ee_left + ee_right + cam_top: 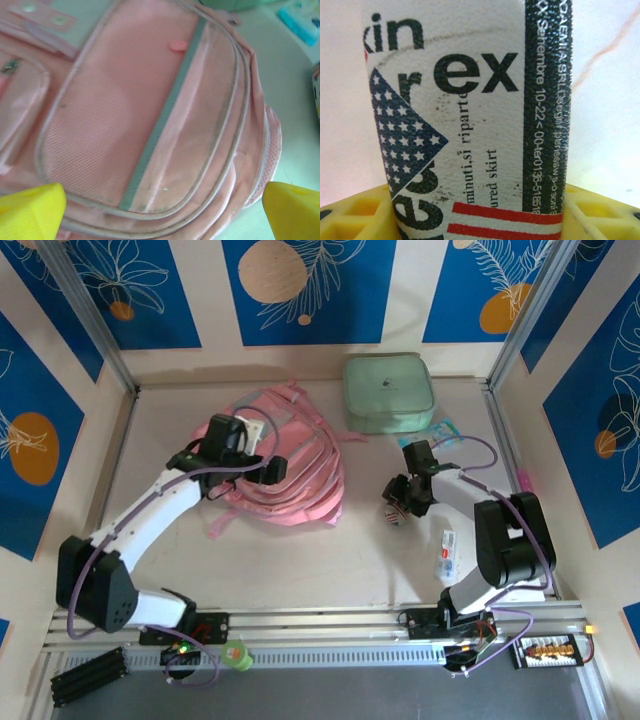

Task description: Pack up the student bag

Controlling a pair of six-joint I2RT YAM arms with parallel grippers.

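Left pincer (pixel 161 212) hangs wide open directly over the bag (pixel 300 485). Right pincer (pixel 397 506), well apart to its right, straddles a printed tube (pixel 470 125); grip unclear.

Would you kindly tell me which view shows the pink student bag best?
The top external view: the student bag lies there nearly whole, straps included. The left wrist view gives a close-up of its front pocket.
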